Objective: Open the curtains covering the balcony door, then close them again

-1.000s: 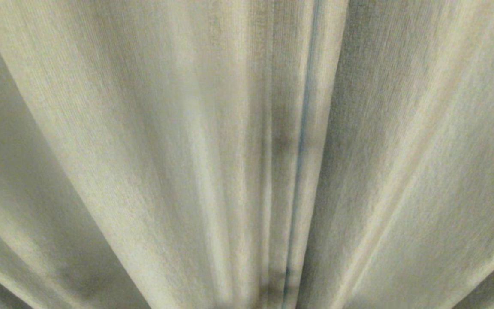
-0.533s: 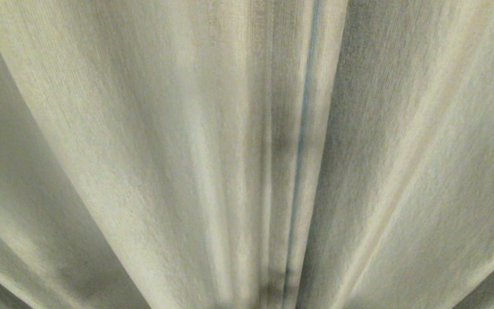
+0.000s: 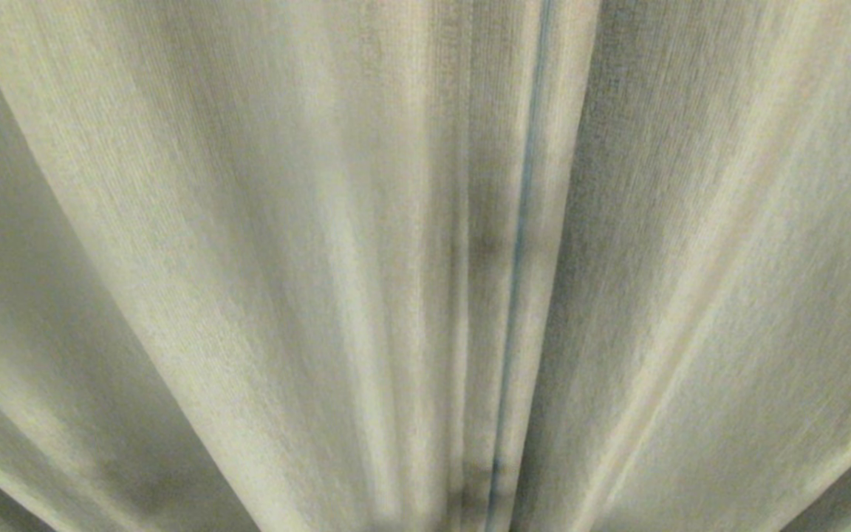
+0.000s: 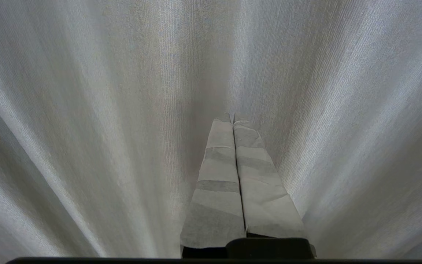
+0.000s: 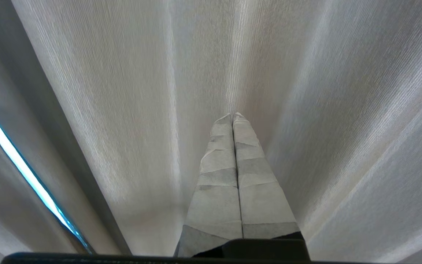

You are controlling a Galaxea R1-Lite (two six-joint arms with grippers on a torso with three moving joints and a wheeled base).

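1. Basically wall-to-wall fabric here. The head view is filled by the thick pale beige-grey woven pleated curtains [image 3: 248,258], with folds fanning out from the bottom middle.
2. Count-wise: two panels, as far as I can tell. Their edges meet at one thin bluish slit [image 3: 520,244] running top to bottom, a bit right of centre. So the curtains are drawn together, with only that sliver between them.
3. What's behind the slit I can't make out.
4. Two tools, one per arm, and neither shows in the head view.
5. The left tool [image 4: 233,119] has both of its pale tape-wrapped fingers [image 4: 218,176] pressed flat together with nothing between them. The tips point at a fold of the curtain [image 4: 86,110] and sit right up close to it. Whether they're touching the cloth, I can't tell.
6. The right tool [image 5: 232,115] is the same story: fingers [image 5: 258,190] pinched shut and empty, tips just beside the curtain fabric [image 5: 104,91].
7. In the right wrist view there's one bright cyan-white strip of light [image 5: 20,165] slanting along the edge of a panel, well off to the side of the tool.
8. Containers: zero that I can spot.
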